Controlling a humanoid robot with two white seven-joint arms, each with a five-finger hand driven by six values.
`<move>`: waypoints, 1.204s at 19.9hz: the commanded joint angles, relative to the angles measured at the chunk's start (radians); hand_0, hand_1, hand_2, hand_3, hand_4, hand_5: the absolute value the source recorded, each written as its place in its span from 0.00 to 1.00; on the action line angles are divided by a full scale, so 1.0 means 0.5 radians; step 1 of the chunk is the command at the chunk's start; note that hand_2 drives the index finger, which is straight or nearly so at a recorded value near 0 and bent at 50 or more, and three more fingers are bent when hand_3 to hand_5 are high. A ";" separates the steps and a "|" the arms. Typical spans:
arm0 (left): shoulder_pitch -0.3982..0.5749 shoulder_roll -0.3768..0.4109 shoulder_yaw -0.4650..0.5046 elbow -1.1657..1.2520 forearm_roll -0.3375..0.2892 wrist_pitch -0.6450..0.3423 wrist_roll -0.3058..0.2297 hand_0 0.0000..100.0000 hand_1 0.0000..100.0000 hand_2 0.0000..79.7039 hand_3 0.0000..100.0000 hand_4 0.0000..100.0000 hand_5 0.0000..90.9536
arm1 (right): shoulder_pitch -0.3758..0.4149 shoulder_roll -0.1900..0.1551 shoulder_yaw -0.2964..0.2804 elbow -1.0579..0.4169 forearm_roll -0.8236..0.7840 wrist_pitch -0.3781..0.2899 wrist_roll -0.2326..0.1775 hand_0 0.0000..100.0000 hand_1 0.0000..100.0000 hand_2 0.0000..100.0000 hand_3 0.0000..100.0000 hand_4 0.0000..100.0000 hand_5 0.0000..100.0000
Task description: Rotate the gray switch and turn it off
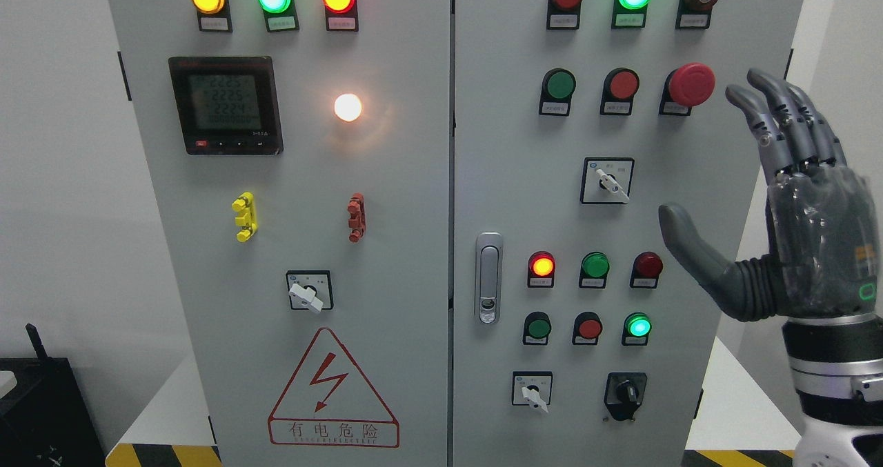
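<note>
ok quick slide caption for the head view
Right hand raised open beside the control cabinet, not yet touching the gray rotary switch.

**Grey steel cabinet and what its doors carry**

The tall grey two-door metal control cabinet point(407, 198) stands on a floor edged with yellow-and-black hazard striping point(165, 454). Its left door bears a black digital meter point(225, 105), a red triangular shock-warning sign point(333, 391) and a white-handled rotary switch point(309, 291). The right door carries a silver latch handle point(488, 277) and a red mushroom-head stop button point(691, 85).
</note>
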 commanded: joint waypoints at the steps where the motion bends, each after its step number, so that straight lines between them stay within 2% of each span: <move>1: 0.000 0.000 0.064 -0.001 0.000 0.000 0.001 0.12 0.39 0.00 0.00 0.00 0.00 | 0.001 0.001 -0.029 0.008 0.000 0.010 0.000 0.22 0.17 0.00 0.00 0.00 0.00; 3: 0.000 0.000 0.064 0.002 0.000 0.000 0.001 0.12 0.39 0.00 0.00 0.00 0.00 | 0.007 0.001 -0.026 0.014 0.000 0.013 0.000 0.16 0.23 0.00 0.05 0.00 0.00; 5: 0.000 0.000 0.064 -0.001 0.000 0.000 0.001 0.12 0.39 0.00 0.00 0.00 0.00 | 0.026 0.001 -0.026 0.014 0.000 0.013 0.003 0.12 0.29 0.00 0.13 0.06 0.00; 6: 0.000 0.000 0.064 -0.001 0.000 0.000 0.001 0.12 0.39 0.00 0.00 0.00 0.00 | 0.026 0.004 -0.026 0.017 0.000 0.016 0.000 0.12 0.30 0.00 0.14 0.06 0.00; 7: 0.000 0.000 0.064 -0.001 0.000 0.000 0.001 0.12 0.39 0.00 0.00 0.00 0.00 | 0.026 0.007 -0.026 0.017 -0.003 0.016 0.000 0.11 0.31 0.00 0.17 0.11 0.05; 8: 0.000 0.000 0.064 0.002 0.000 0.000 0.001 0.12 0.39 0.00 0.00 0.00 0.00 | 0.026 0.010 -0.026 0.017 0.000 0.016 0.000 0.10 0.32 0.00 0.23 0.18 0.16; 9: 0.000 0.000 0.064 0.002 0.000 0.000 0.001 0.12 0.39 0.00 0.00 0.00 0.00 | 0.029 0.013 -0.026 0.017 -0.003 0.016 0.000 0.09 0.33 0.00 0.24 0.20 0.18; 10: 0.000 0.000 0.064 0.002 0.000 0.000 0.001 0.12 0.39 0.00 0.00 0.00 0.00 | 0.032 0.016 -0.026 0.017 -0.003 0.016 0.000 0.08 0.34 0.00 0.29 0.26 0.28; 14: 0.000 0.000 0.064 0.002 0.000 0.000 0.001 0.12 0.39 0.00 0.00 0.00 0.00 | 0.057 0.028 -0.023 0.017 -0.006 0.029 -0.003 0.05 0.34 0.00 0.41 0.46 0.54; 20: 0.000 0.000 0.064 -0.001 0.000 0.000 0.001 0.12 0.39 0.00 0.00 0.00 0.00 | 0.078 0.034 0.011 0.017 -0.006 0.099 -0.010 0.04 0.34 0.01 0.50 0.59 0.73; 24: 0.000 0.000 0.064 -0.001 0.000 0.000 0.001 0.12 0.39 0.00 0.00 0.00 0.00 | 0.112 0.038 0.014 0.017 -0.006 0.111 -0.010 0.05 0.32 0.09 0.53 0.62 0.77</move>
